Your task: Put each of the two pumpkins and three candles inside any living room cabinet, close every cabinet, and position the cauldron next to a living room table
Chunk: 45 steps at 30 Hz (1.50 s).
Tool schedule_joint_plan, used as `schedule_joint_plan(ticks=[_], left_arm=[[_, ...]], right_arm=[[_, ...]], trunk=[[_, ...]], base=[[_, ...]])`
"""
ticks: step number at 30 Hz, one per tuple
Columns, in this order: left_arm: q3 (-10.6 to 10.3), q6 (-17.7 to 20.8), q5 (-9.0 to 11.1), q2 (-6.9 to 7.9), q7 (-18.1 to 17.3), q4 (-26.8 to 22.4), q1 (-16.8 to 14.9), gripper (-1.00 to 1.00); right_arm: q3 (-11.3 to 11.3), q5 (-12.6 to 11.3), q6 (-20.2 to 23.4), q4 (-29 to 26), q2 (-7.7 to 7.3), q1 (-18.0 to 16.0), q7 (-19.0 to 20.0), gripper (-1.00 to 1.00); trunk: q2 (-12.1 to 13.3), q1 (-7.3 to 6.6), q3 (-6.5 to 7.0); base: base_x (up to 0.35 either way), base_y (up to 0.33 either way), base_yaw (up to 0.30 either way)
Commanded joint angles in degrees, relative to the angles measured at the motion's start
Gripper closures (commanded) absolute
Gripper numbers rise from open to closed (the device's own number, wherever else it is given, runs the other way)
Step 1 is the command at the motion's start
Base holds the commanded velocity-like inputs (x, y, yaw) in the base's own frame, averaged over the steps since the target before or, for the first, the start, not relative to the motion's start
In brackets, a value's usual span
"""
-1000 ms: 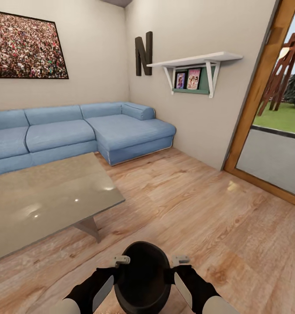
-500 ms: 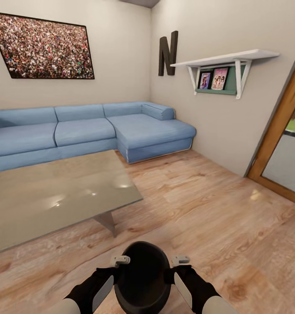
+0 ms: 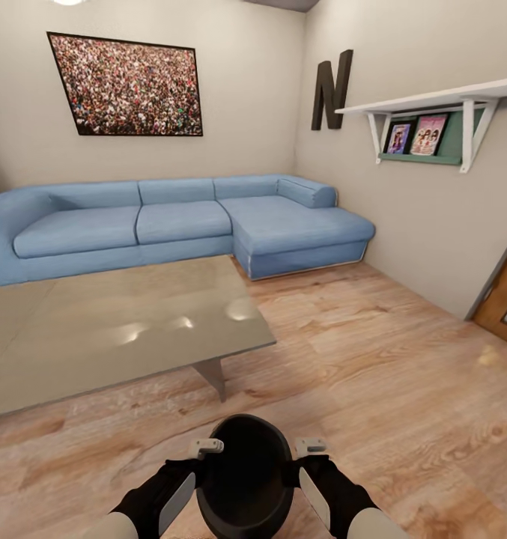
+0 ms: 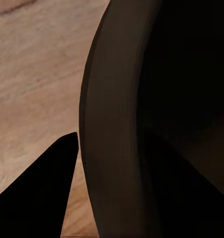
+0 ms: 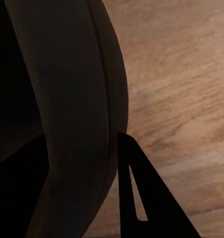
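Upright, mouth up, cauldron (image 3: 244,471) clamped between left claw (image 3: 201,468) and right claw (image 3: 302,468).

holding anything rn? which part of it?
The cauldron, carried in front of the robot: left gripper and right gripper each clamp the rim wall on opposite sides, one finger inside, one outside.

The head view looks forward and down from above both arms, across the light wood-plank floor (image 3: 373,359) toward the blue corner sofa (image 3: 186,221). Each wrist view sits very close against the matte black round-bellied cauldron (image 3: 244,471), facing along its wall (image 4: 117,148) (image 5: 72,124). All three share that pot and the floor.
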Motion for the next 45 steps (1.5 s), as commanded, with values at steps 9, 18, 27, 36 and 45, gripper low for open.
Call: schedule_joint_plan(ticks=[9,18,27,36,45], left_arm=[[-0.7,0.2,0.3,0.48,0.7,0.0,0.0,1.00],[-0.7,0.2,0.3,0.48,0.7,0.0,0.0,1.00],[-0.7,0.2,0.3,0.48,0.7,0.0,0.0,1.00],[-0.7,0.2,0.3,0.48,0.7,0.0,0.0,1.00],[-0.7,0.2,0.3,0.48,0.7,0.0,0.0,1.00]], right_arm=[[0.9,-2.2,0.1,-0.3,-0.07,-0.1,-0.1,1.00],[1.0,-2.2,0.1,-0.3,-0.07,-0.1,-0.1,1.00],[1.0,-2.2,0.1,-0.4,-0.07,-0.1,-0.1,1.00],[1.0,-2.2,0.1,-0.4,-0.07,-0.1,0.0,1.00],[1.0,-2.2,0.1,-0.4,-0.07,-0.1,0.0,1.00]], trunk=[[0.0,-0.02,-0.05],[0.0,-0.02,-0.05],[0.0,-0.02,-0.05],[0.0,-0.02,-0.05],[0.0,-0.02,-0.05]], base=[[0.000,0.000,0.291],[0.000,0.000,0.291],[0.000,0.000,0.289],[0.000,0.000,0.176],[0.000,0.000,0.008]])
